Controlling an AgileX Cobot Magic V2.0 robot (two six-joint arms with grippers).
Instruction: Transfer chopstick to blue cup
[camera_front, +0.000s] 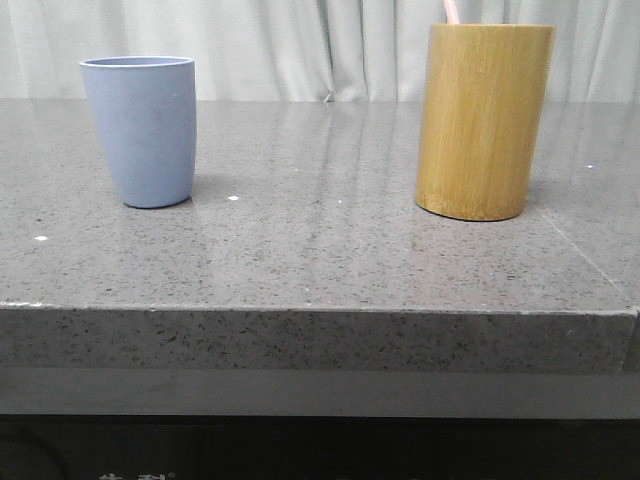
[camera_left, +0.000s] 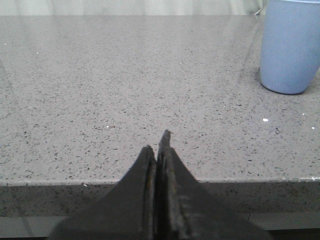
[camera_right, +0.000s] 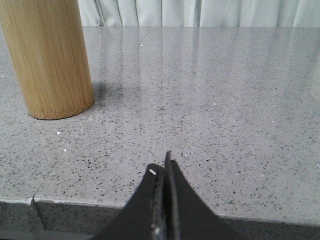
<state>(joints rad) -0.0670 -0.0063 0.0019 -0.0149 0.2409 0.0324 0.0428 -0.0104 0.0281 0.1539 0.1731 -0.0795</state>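
The left gripper (camera_left: 161, 145) has its two dark fingers (camera_left: 145, 165) pressed together with nothing between them, the tips hanging at the near edge of the grey speckled table (camera_left: 125, 85). Ahead of those tips the stone runs bare, and further out, off to one side, stands the blue cup (camera_left: 290, 47), upright on its narrow base, well apart from the fingers and casting a faint shadow at its foot. The right gripper (camera_right: 162, 165) is closed in the same way, its fingertips (camera_right: 152, 172) meeting with nothing pinched, and it too sits at the table's front edge. Beyond it and to one side stands the bamboo cup (camera_right: 50, 60), upright, well apart from the tips, with a soft shadow on the stone beside it. In the front view the blue cup (camera_front: 140, 130) stands on the left part of the table (camera_front: 320, 250) and the bamboo cup (camera_front: 482, 120) on the right, the two well apart with bare stone between them. The chopstick (camera_front: 451, 12) is in the bamboo cup: a short pale pink end rises above its rim near the left side and leans slightly, the rest hidden inside. A pale curtain (camera_front: 300, 45) hangs behind the table's far edge.
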